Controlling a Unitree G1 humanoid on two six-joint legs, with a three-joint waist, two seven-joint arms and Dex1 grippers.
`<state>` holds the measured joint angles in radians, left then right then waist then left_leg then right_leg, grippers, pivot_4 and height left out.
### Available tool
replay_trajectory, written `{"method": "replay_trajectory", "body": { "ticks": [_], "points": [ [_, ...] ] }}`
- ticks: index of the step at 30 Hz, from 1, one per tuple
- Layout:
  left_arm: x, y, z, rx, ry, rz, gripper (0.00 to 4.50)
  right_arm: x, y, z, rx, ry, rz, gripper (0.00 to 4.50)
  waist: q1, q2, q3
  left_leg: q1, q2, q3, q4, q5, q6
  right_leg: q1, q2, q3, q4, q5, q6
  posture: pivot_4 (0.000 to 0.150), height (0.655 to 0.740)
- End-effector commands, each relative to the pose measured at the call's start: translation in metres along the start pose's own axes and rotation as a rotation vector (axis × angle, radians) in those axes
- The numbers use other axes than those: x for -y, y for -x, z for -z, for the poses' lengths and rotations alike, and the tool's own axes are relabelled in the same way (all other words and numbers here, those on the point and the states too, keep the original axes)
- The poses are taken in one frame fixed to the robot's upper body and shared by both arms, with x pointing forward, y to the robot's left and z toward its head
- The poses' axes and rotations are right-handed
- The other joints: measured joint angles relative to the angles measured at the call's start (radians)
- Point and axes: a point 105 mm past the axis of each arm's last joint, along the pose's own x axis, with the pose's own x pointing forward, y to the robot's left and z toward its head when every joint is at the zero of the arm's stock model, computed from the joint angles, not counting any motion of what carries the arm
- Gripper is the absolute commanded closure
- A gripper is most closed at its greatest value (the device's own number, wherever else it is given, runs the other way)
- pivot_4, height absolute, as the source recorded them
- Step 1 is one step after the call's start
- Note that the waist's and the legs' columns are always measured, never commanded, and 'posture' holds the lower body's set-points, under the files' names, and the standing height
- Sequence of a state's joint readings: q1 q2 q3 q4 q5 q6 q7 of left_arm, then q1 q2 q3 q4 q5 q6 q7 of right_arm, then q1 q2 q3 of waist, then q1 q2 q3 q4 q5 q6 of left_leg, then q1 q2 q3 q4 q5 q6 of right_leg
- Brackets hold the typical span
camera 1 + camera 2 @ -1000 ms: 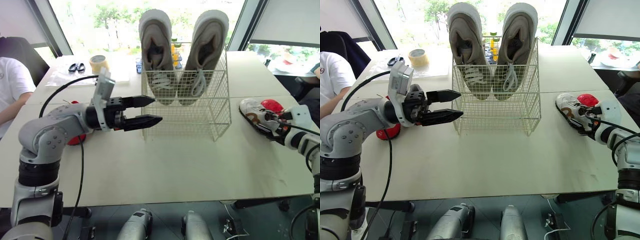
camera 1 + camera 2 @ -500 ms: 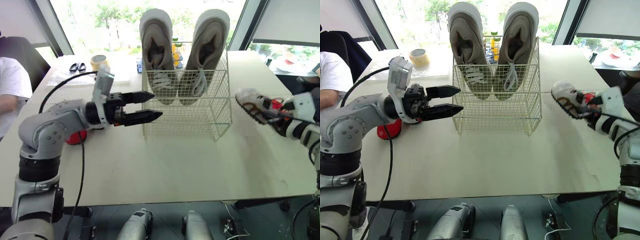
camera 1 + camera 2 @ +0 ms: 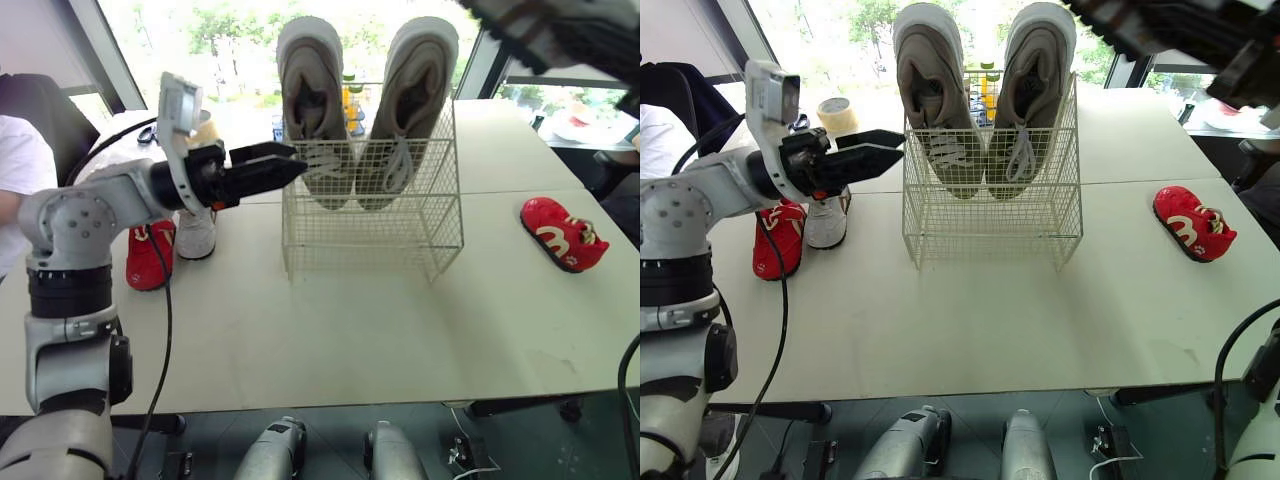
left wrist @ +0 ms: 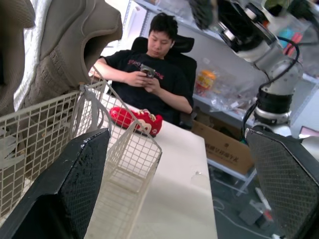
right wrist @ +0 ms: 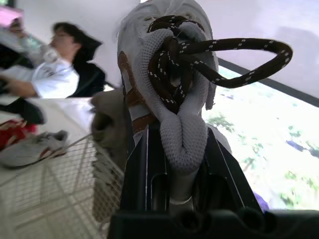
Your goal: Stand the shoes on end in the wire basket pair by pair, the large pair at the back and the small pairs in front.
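Observation:
A white wire basket stands mid-table with the large beige pair on end along its back. My right gripper is raised high above the basket's right side. It is shut on a small white shoe with brown laces. My left gripper hovers open and empty at the basket's left edge, near the top. On the table's left a small red shoe lies beside a small white shoe. Another small red shoe lies on the right.
A tape roll and scissors sit at the table's far left. A person in white sits at the left edge. Another person in black sits beyond the table's right end.
My right gripper closed on the white shoe and lifted it from the table to high above the basket. My left gripper rose and drew back left, uncovering the two small shoes.

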<state>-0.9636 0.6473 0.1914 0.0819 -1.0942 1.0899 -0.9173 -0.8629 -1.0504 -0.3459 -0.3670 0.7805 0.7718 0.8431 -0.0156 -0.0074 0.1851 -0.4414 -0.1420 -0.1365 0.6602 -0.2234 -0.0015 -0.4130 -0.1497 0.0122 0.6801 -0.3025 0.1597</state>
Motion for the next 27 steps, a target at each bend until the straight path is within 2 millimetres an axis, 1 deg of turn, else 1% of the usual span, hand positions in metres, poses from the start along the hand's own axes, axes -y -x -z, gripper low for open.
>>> {"method": "replay_trajectory", "body": {
  "ticks": [1,4,8,17,20,24,26,27],
  "points": [
    [0.014,0.003,-0.021,0.033,0.011,0.069,0.00,-0.021,-0.013,0.014,-0.097,0.214,-0.115,4.45,0.001,0.000,0.000,0.000,0.000,0.000,0.000,0.000,0.000,0.000,0.000,0.000,0.000,0.000,0.000,0.150,0.7400],
    [0.014,0.005,-0.023,0.029,0.022,0.069,0.00,-0.027,-0.020,0.023,-0.110,0.311,-0.164,4.45,0.001,0.000,0.000,0.000,-0.001,0.000,0.001,0.000,0.001,0.000,0.000,0.000,0.000,0.000,0.000,0.150,0.7400],
    [0.015,0.005,-0.020,0.005,0.030,0.068,0.00,-0.038,-0.032,0.027,-0.086,0.386,-0.228,4.45,-0.002,0.000,0.000,0.000,-0.001,0.000,0.001,0.000,0.000,-0.001,0.000,0.000,0.001,0.000,0.000,0.150,0.7400],
    [0.013,0.004,-0.010,-0.037,0.040,0.054,0.00,-0.046,-0.039,0.020,-0.026,0.390,-0.294,4.45,0.000,0.000,0.000,0.000,0.000,0.000,0.001,0.000,0.000,-0.001,0.000,0.000,0.001,0.000,0.000,0.150,0.7400],
    [0.012,0.003,-0.005,-0.052,0.043,0.053,0.76,-0.046,-0.040,0.018,-0.019,0.388,-0.300,4.45,0.000,0.000,0.000,0.000,0.000,0.000,0.001,0.000,0.000,0.000,0.000,0.000,0.001,0.000,0.000,0.150,0.7400],
    [0.013,0.003,-0.005,-0.047,0.048,0.063,2.73,-0.046,-0.040,0.016,-0.018,0.370,-0.311,4.45,0.000,0.000,0.000,0.000,0.000,0.000,0.001,0.000,0.000,-0.001,0.000,0.000,0.001,0.000,0.000,0.150,0.7400],
    [0.013,0.003,-0.004,-0.046,0.050,0.065,3.59,-0.045,-0.038,0.016,-0.023,0.337,-0.315,4.45,0.000,0.000,0.000,0.000,0.000,0.000,0.001,0.000,0.000,-0.001,0.000,0.000,0.001,0.000,0.000,0.150,0.7400],
    [0.013,0.003,-0.004,-0.043,0.052,0.064,4.04,-0.044,-0.037,0.015,-0.025,0.308,-0.313,3.95,0.000,0.000,0.000,0.000,0.000,0.000,0.001,0.000,0.000,-0.001,0.000,0.000,0.001,0.000,0.000,0.150,0.7400]
  ]
}}
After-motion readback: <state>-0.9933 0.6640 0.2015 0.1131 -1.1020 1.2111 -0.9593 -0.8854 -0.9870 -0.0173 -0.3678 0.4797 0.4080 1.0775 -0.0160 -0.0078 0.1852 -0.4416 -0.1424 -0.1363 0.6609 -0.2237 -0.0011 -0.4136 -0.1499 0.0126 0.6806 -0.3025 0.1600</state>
